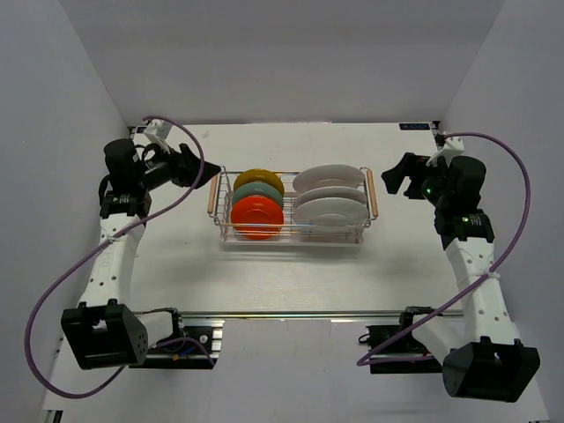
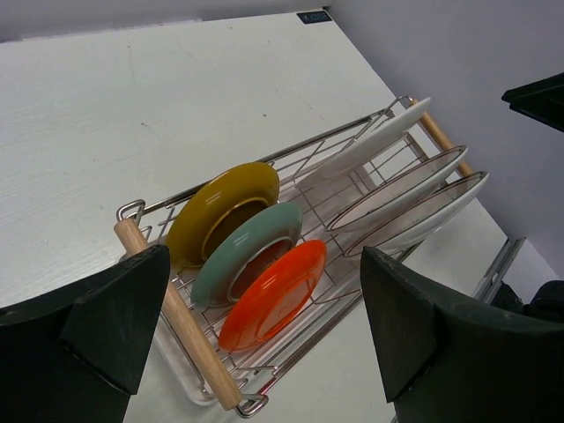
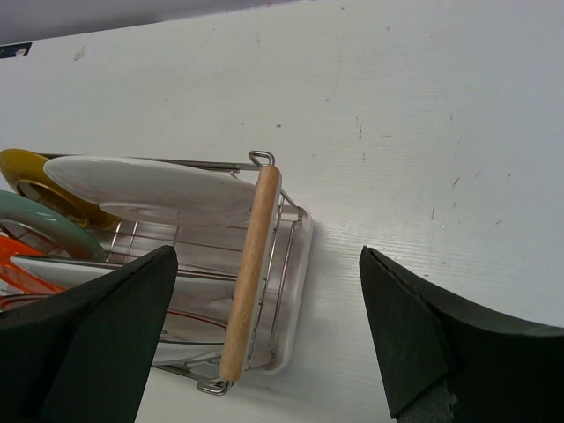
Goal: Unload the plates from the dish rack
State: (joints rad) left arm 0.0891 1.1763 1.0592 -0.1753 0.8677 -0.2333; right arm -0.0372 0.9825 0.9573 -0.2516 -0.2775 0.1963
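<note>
Round glossy plates (image 1: 258, 217) stand in chrome wire dish rack (image 1: 292, 236).

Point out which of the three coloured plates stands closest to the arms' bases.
The orange-red plate, at the near end of the coloured row in the dish rack; the teal plate stands behind it and the yellow plate farthest back.

The dish rack (image 1: 295, 234) is shiny chrome wire with pale, matt wooden handles (image 2: 178, 314). Its plates (image 2: 273, 295) look glossy and glazed. The white worktop (image 1: 291, 282) is matt and faintly scuffed.
</note>
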